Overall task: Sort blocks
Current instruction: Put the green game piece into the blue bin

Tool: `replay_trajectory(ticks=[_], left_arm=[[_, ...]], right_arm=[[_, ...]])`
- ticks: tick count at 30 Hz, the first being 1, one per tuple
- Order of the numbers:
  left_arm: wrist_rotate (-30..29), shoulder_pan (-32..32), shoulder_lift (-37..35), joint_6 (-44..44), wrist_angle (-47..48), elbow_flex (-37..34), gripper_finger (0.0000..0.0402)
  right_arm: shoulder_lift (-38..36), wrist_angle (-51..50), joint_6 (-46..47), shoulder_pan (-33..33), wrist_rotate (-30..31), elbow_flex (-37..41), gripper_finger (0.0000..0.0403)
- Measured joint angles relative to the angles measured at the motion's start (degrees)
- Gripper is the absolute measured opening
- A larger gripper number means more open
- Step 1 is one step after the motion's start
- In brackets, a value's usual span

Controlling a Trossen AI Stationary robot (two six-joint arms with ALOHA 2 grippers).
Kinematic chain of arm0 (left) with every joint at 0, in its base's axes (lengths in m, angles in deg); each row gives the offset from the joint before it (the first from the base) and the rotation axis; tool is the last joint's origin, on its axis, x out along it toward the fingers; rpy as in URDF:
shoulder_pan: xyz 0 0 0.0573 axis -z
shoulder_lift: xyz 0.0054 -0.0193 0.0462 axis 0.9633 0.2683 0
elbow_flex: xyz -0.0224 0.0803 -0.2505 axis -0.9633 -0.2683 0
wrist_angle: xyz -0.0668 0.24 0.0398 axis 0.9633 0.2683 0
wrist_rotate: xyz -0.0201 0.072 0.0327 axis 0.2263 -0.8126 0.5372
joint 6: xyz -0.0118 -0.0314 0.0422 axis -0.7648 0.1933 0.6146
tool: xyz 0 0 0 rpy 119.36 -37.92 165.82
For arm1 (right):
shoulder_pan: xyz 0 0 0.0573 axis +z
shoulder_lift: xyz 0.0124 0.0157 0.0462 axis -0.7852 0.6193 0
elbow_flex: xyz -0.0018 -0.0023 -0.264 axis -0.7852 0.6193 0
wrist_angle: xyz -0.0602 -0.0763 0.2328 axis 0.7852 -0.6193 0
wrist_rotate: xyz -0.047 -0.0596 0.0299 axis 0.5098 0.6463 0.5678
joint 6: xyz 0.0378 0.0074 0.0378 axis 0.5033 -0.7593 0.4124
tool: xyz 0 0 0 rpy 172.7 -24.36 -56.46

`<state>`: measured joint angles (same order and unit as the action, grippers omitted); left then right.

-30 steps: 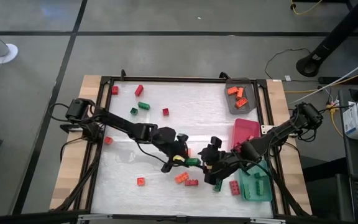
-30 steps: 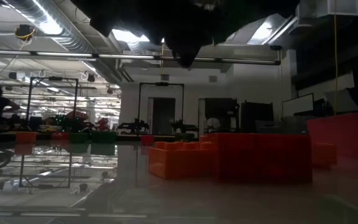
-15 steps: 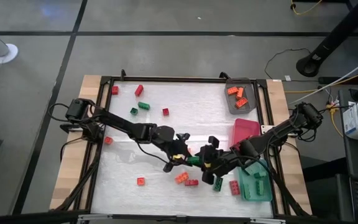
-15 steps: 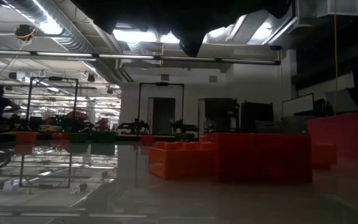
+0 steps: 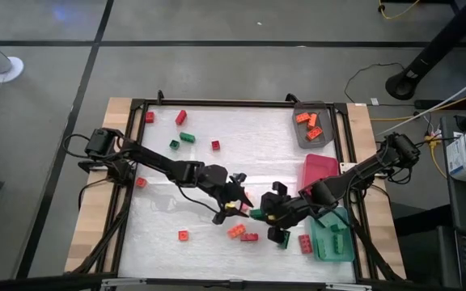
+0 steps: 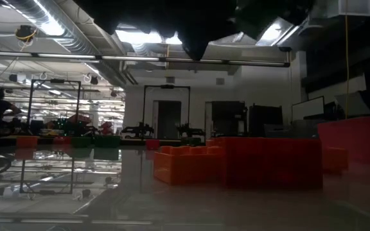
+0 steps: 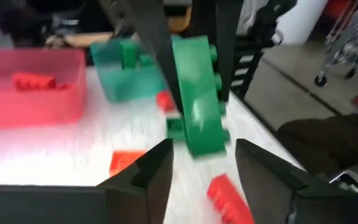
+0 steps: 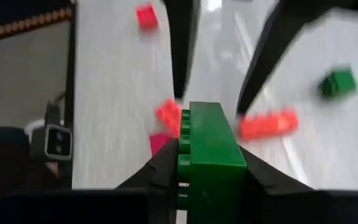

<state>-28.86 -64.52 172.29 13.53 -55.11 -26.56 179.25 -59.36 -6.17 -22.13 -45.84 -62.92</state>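
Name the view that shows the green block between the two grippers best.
The right wrist view: the green block fills the centre, pinched in the right gripper. The left wrist view shows it ahead of the left gripper, blurred. The high view shows only a speck. The low view misses it.

A pink tray [image 5: 320,169] lies at the table's [image 5: 241,153] right side; a grey tray [image 5: 324,136] sits beyond it at the far right corner, a teal tray [image 5: 324,240] just nearer, cables [image 5: 377,71] trailing past the far edge
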Motion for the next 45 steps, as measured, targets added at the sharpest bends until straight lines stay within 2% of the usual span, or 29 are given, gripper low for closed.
replay_trajectory(ticks=[7, 12, 19, 23, 26, 31, 34, 40, 45], left_arm=[[-0.8, -0.2, 0.0, 0.0, 7.6, 0.0, 0.02], [-1.1, -0.2, 0.0, 0.0, 10.2, 0.0, 0.0203], [-1.1, -0.2, 0.0, 3.9, 11.1, 0.0, 0.0201], [-1.1, -0.2, 0.0, 6.7, 11.2, 0.0, 0.02], [-2.8, -0.2, 0.0, 7.6, 11.1, 0.0, 0.02], [-13.0, -0.5, 0.0, 7.7, 13.7, 0.0, 0.02], [-16.7, -1.6, 0.0, 7.6, 16.8, 0.0, 0.02], [-17.2, -5.7, 0.2, 6.6, 22.7, 0.0, 0.02], [-17.2, -8.7, 1.7, 5.5, 22.9, -0.1, 0.02]], right_arm=[[0.0, -13.7, 11.6, 0.0, -11.2, 0.0, 0.0096], [0.0, -21.7, 14.9, 0.7, -22.3, 0.0, 0.0092], [0.0, -35.2, 19.9, 4.8, -31.0, 0.0, 0.0097], [0.0, -46.1, 23.8, 8.8, -31.7, 0.0, 0.0095], [0.0, -50.4, 26.2, 11.9, -31.4, 0.0, 0.0097], [0.0, -47.6, 26.6, 15.4, -30.7, 0.0, 0.0122], [0.0, -44.6, 26.7, 16.7, -29.1, 0.0, 0.0134], [0.0, -42.4, 26.8, 18.1, -24.1, 0.0, 0.0141], [0.0, -42.5, 26.7, 18.0, -23.6, 0.0, 0.0142]])
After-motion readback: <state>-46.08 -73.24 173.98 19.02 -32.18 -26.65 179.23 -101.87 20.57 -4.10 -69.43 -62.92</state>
